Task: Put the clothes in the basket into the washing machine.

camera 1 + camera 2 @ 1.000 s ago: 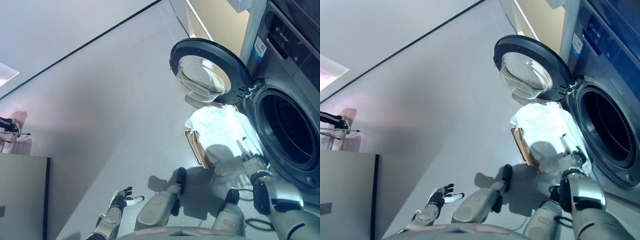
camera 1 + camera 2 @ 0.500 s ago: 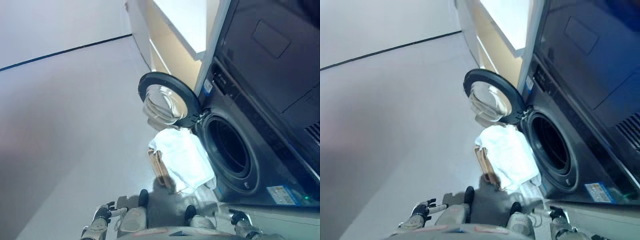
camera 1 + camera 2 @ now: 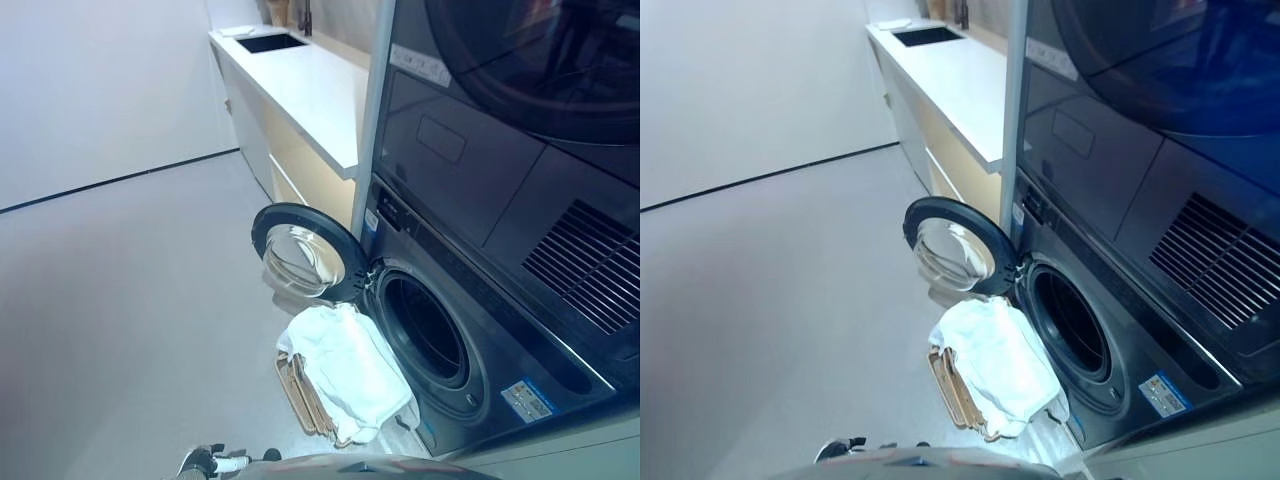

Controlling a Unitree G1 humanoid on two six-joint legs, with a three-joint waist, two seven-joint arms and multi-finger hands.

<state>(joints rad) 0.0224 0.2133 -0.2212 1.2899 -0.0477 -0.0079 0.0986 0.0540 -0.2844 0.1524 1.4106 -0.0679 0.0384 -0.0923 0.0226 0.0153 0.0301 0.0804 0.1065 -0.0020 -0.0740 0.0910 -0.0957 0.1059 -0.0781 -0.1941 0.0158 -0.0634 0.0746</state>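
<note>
Basket (image 3: 310, 400) of white clothes (image 3: 345, 370) placed on floor (image 3: 130, 300) just beside open washing machine (image 3: 430, 335) door (image 3: 300, 255) for short transfer; left hand (image 3: 205, 463) low at edge, grip unclear; right hand unseen.

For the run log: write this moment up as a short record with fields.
washing machine: front loader, drum opening dark, nothing visible inside
door: swung fully open to the left
basket: on the floor directly below the door and the drum opening
clothes: white, heaped in the basket, spilling over its rim
left hand: low at the bottom edge, only partly showing, away from the basket
right hand: not in view
counter: white, with a sink, beside the machine
task state: clothes not yet loaded
</note>
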